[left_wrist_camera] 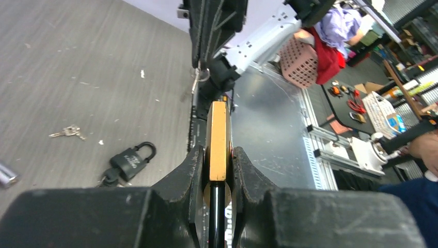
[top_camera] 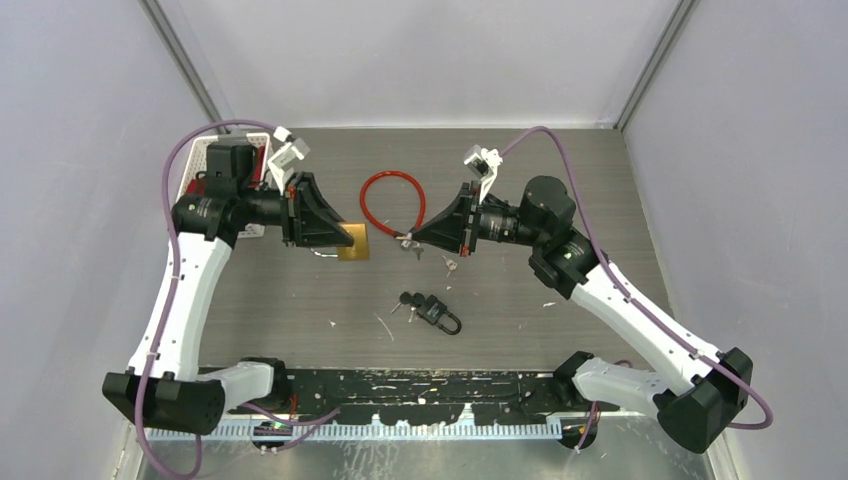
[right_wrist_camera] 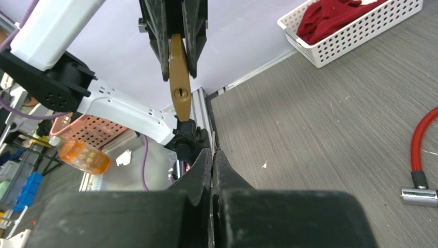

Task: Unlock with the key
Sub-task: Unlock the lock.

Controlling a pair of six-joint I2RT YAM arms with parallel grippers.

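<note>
Left gripper (left_wrist_camera: 219, 157) clamps brass padlock (left_wrist_camera: 218, 129) edgewise, jaws slightly parted; right gripper (right_wrist_camera: 212, 155) fully closed (key bunch (top_camera: 411, 247) dangling from tip).

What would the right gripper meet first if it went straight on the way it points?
Probably the brass padlock, keyhole facing it, held between the jaws of the left gripper; the gap between looks free.

Grey wood-grain table (top_camera: 300, 300), brass-gold padlock (top_camera: 355, 243), silver key (top_camera: 412, 247), black padlock (top_camera: 438, 312) with pale lettering towards the near edge, red cable lock (top_camera: 385, 195) with silver end, white perforated basket (right_wrist_camera: 361, 33) holding red cloth (right_wrist_camera: 330, 15) at the far left corner, white-and-black left arm (top_camera: 185, 290) and right arm (top_camera: 640, 315), purple cables (top_camera: 175, 170).
</note>
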